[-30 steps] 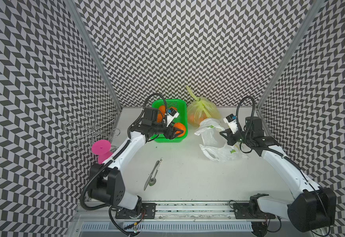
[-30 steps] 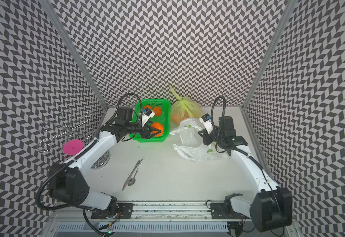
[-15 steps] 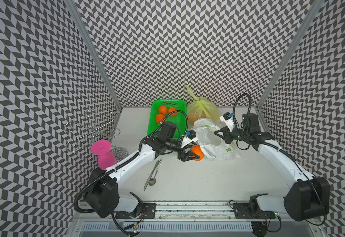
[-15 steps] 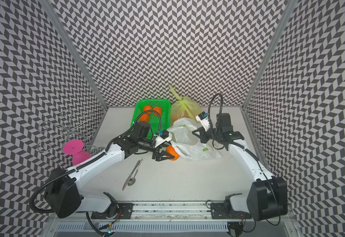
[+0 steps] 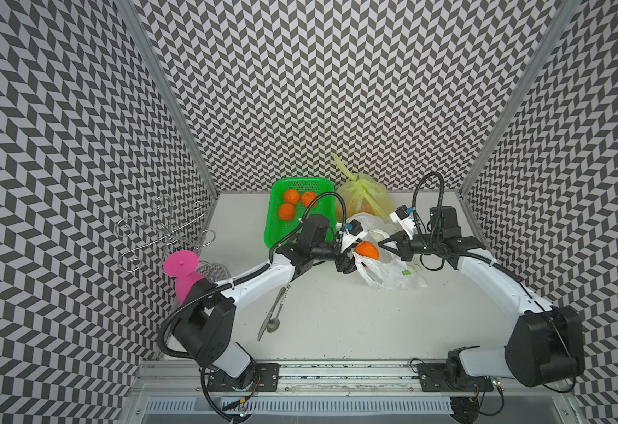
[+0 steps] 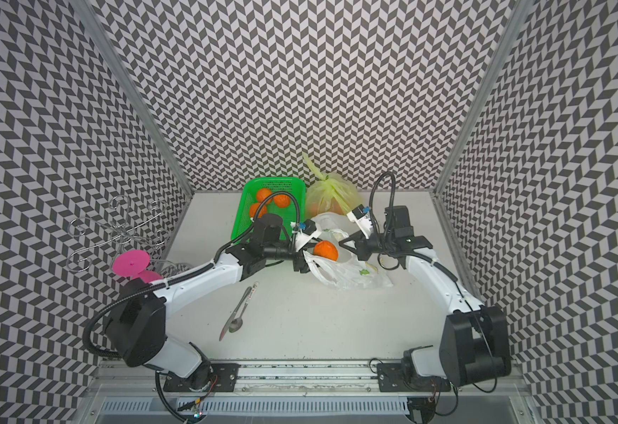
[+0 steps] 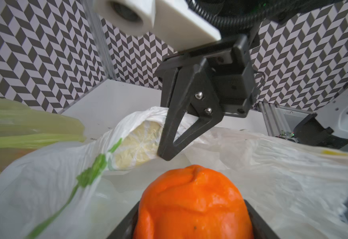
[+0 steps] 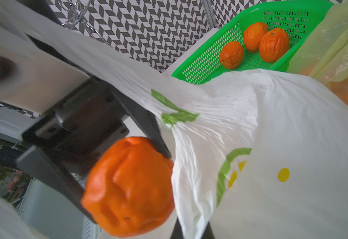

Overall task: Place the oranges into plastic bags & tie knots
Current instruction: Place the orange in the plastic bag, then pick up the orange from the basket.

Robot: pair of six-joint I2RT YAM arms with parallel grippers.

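- The left tool (image 5: 360, 253), jaws part-spread, gripped a small dimpled bright-orange fruit (image 5: 368, 250) just right of frame centre, at the mouth of the thin white lemon-print plastic bag (image 5: 392, 273).
- The right tool (image 5: 381, 244), fully closed, pinched the bag's rim.
- This looked like the bagging step; the next move called for carrying the fruit inside before releasing.

Basket (image 5: 271, 220) rear ctr w/ 3 oranges (image 5: 292, 195); tied bag (image 5: 364, 194) beside, right; open bag (image 5: 392, 273) before it.

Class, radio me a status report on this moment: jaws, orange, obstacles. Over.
Left jaws grip orange at white bag mouth. Right jaws shut on bag rim, holding it up. Nothing seen blocking the drop.
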